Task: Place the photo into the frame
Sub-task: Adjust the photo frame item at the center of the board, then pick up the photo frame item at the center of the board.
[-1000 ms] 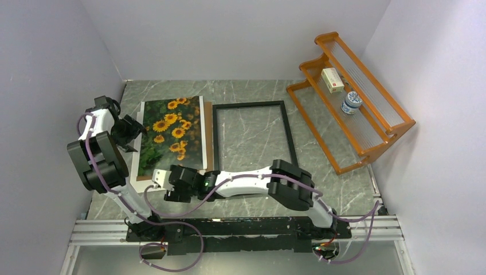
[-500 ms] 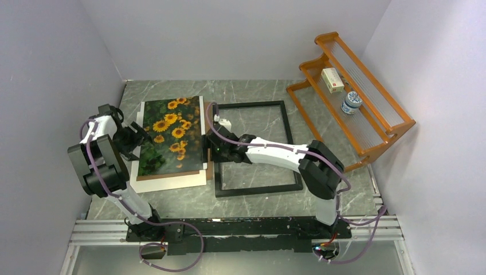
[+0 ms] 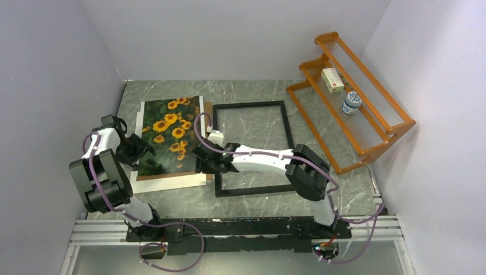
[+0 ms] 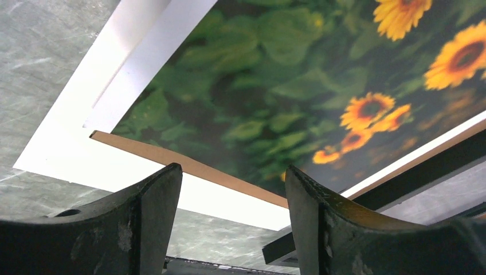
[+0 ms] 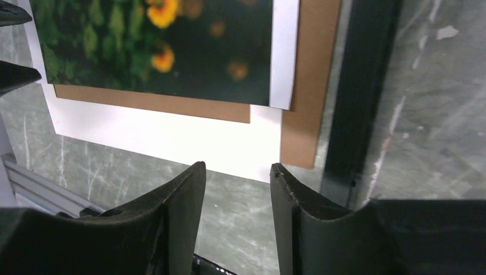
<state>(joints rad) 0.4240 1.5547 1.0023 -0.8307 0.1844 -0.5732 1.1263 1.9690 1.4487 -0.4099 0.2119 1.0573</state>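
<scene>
The photo (image 3: pixel 172 132), sunflowers on dark green, lies on top of a white mat (image 3: pixel 172 181) and a brown board (image 3: pixel 208 134) at the left of the table. The black frame (image 3: pixel 247 105) lies flat just to the right, marble showing through it. My left gripper (image 3: pixel 142 150) is open over the photo's left edge. Its wrist view shows the photo (image 4: pixel 275 86), mat (image 4: pixel 69 154), board edge (image 4: pixel 189 167) and frame (image 4: pixel 435 160) ahead of the open gripper (image 4: pixel 232 189). My right gripper (image 3: pixel 202 162) hangs at the stack's near right corner, open with nothing between its fingers (image 5: pixel 183 212). Ahead of it lie the photo (image 5: pixel 172 51), board (image 5: pixel 304 86) and frame (image 5: pixel 361 103).
An orange wooden rack (image 3: pixel 378 123) stands at the back right with a white box (image 3: pixel 332 80) and a blue-and-white jar (image 3: pixel 351 103) on it. Grey walls close in the left, back and right. The arms' base rail (image 3: pixel 240 229) runs along the near edge.
My right arm swung from the stack's near edge up to the frame's left side, then back to the stack's near right corner, its jaws narrowing. My left gripper slid slightly nearer along the photo's left edge.
</scene>
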